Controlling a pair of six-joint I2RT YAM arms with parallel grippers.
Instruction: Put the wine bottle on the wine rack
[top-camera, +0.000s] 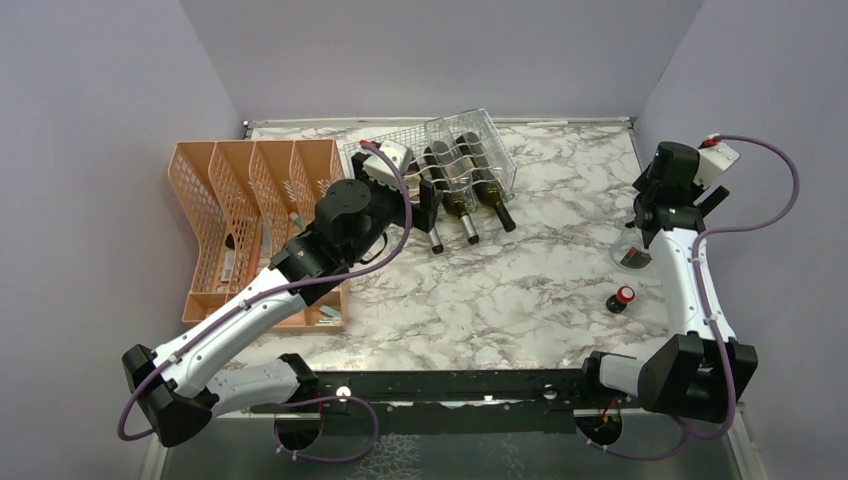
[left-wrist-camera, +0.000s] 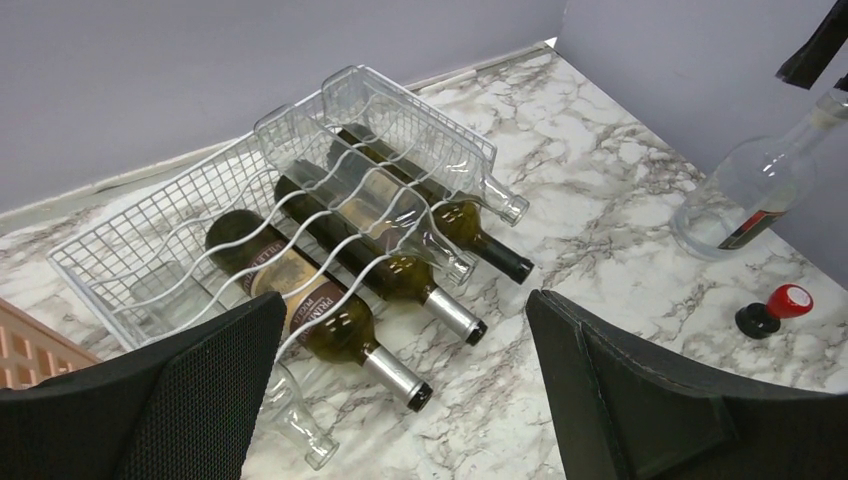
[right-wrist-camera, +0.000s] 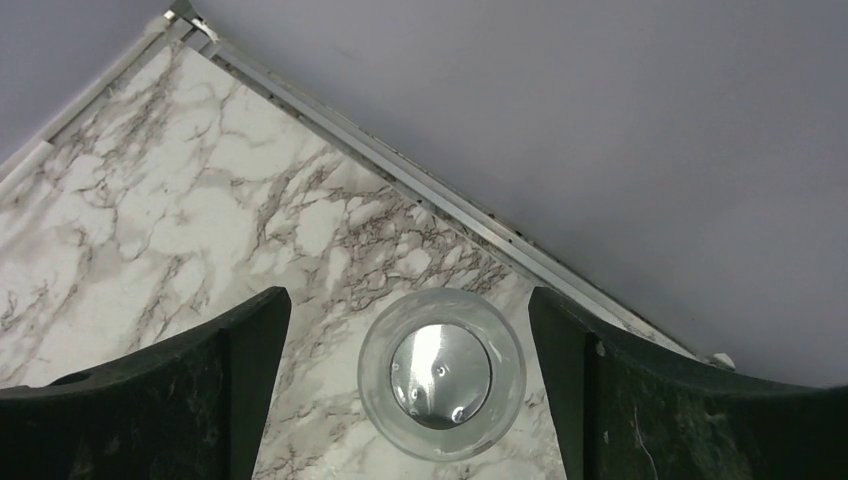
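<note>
The wine bottle (left-wrist-camera: 745, 195) is clear glass with a dark label and stands upright on the marble at the right. From above I see its silver cap inside the round glass shoulder (right-wrist-camera: 441, 372). My right gripper (right-wrist-camera: 408, 296) hangs open over it, one finger on each side, touching nothing. In the top view the bottle's base (top-camera: 628, 256) shows below that gripper (top-camera: 645, 215). The white wire wine rack (left-wrist-camera: 150, 235) stands at the back and holds several lying bottles. My left gripper (left-wrist-camera: 405, 300) is open and empty in front of it (top-camera: 428, 203).
An orange mesh file organiser (top-camera: 250, 215) stands at the left. A small black stopper with a red top (top-camera: 622, 297) sits near the right arm. A clear bottle (left-wrist-camera: 295, 415) lies at the rack's front left corner. Walls close in behind and to the right.
</note>
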